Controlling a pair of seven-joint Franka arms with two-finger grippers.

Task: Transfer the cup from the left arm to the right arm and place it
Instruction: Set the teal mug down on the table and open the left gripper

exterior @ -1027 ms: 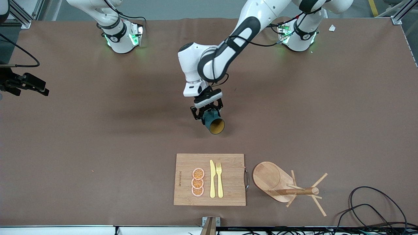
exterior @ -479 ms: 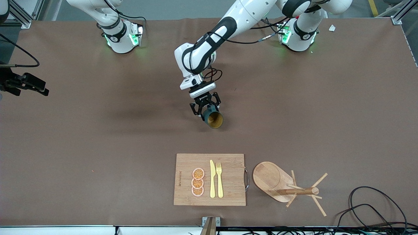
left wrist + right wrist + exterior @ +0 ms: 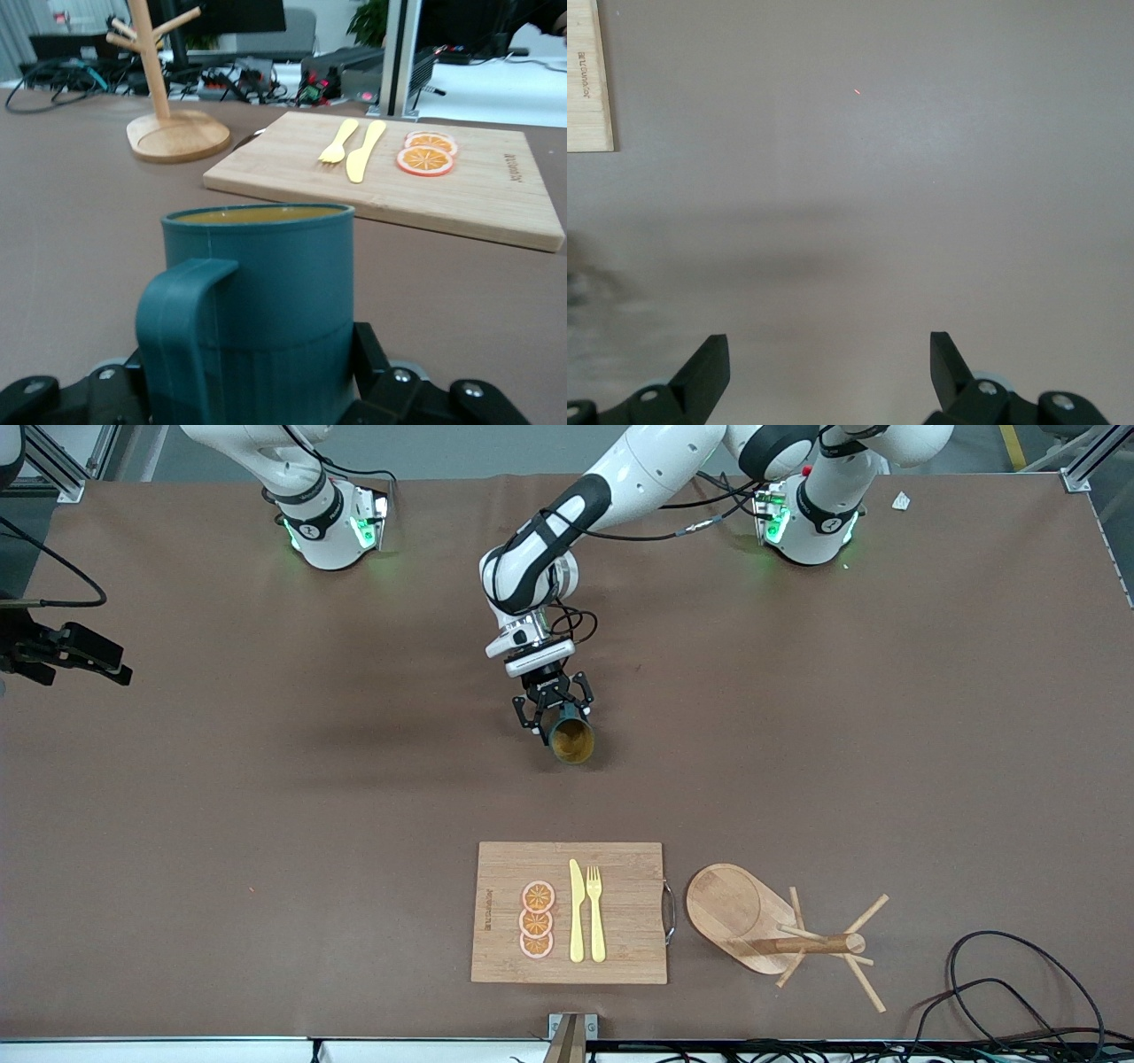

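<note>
Lowered since a second ago, the left gripper (image 3: 558, 722) clamps the cup (image 3: 570, 739) between its fingers (image 3: 376, 376), handle toward the wrist camera, over mid-table; the right gripper (image 3: 824, 372) waits with fingers spread wide above bare table (image 3: 921, 177)

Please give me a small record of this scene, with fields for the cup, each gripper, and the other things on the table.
cup: dark teal cup, yellow-orange inside, held over the middle of the table
left gripper: left gripper shut on the cup
right gripper: right gripper open, holds nothing, over bare table; its arm waits
cutting board: wooden board near the front camera, carrying a yellow knife, a yellow fork and three orange slices
mug tree: wooden mug tree beside the board, toward the left arm's end
</note>
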